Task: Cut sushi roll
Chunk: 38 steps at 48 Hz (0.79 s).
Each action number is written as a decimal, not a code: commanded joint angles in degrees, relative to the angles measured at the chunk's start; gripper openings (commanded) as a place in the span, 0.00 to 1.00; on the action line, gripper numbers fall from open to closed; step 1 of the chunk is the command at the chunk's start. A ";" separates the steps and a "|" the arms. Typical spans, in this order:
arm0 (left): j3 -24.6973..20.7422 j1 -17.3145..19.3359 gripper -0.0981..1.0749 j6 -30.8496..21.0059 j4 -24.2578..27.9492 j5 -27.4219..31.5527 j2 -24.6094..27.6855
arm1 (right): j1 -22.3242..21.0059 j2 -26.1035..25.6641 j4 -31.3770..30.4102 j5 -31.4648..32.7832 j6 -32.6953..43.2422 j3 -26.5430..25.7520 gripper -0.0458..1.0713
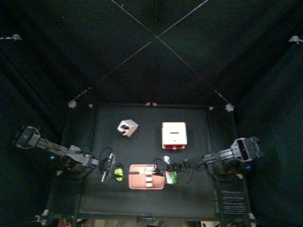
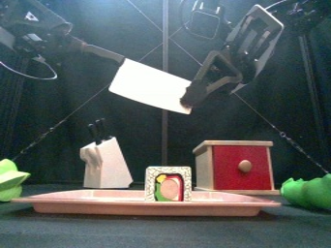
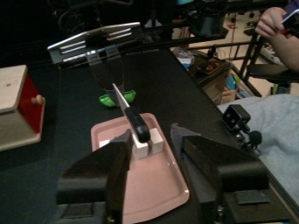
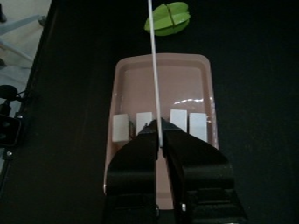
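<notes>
The sushi roll [image 2: 168,183], white-wrapped with a white and coloured end, lies on a pink tray [image 2: 77,201]. It also shows in the right wrist view [image 4: 187,122] and the left wrist view [image 3: 142,140]. My right gripper [image 2: 196,95] is shut on a white-bladed knife [image 2: 153,85] and holds it high above the roll. In the right wrist view my right gripper [image 4: 156,131] shows the blade [image 4: 156,52] edge-on over the tray [image 4: 163,79]. My left gripper [image 3: 146,171] is open and empty, just short of the tray's [image 3: 111,136] near end.
A white knife block [image 2: 106,163] and a red box with a white frame [image 2: 235,165] stand behind the tray. Green toy pieces lie at the left [image 2: 11,179] and right [image 2: 308,189]. A person's hand [image 3: 281,19] shows past the curtains.
</notes>
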 commanded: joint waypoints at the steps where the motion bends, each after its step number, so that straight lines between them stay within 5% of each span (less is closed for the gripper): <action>1: -2.64 1.05 0.83 0.00 -0.79 -0.18 2.02 | -0.26 -0.97 0.18 -0.53 -0.09 -1.49 0.35; 21: -5.54 3.16 0.85 0.18 -11.25 0.79 5.98 | -1.49 -0.97 3.87 -0.53 0.00 -1.76 0.35; 38: -5.54 4.39 0.76 0.18 -10.37 1.49 6.77 | -2.02 -0.26 4.31 -0.53 -0.09 -2.20 0.35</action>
